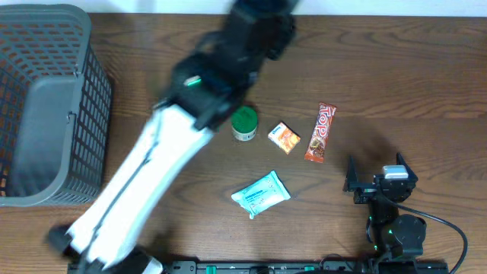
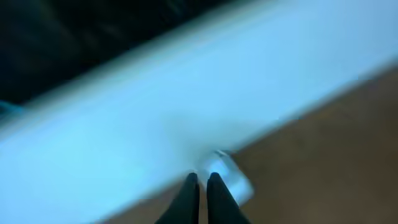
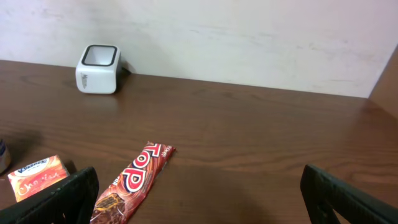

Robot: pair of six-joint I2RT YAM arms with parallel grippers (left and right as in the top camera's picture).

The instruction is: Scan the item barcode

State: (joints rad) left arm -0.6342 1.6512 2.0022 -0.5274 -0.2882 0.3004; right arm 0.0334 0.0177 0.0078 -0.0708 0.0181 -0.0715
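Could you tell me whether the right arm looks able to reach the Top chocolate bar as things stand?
Probably yes: the right gripper stands open, with only bare table between it and the chocolate bar just ahead.

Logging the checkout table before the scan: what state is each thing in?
Left pincer, shut, nothing seen held.
Right pincer, open, empty.
Jar, upright, green lid on.
Chocolate bar, lying flat, wrapped.
Orange box, lying flat.
Wipes pack, lying flat.
Basket, upright.
Scanner, upright.
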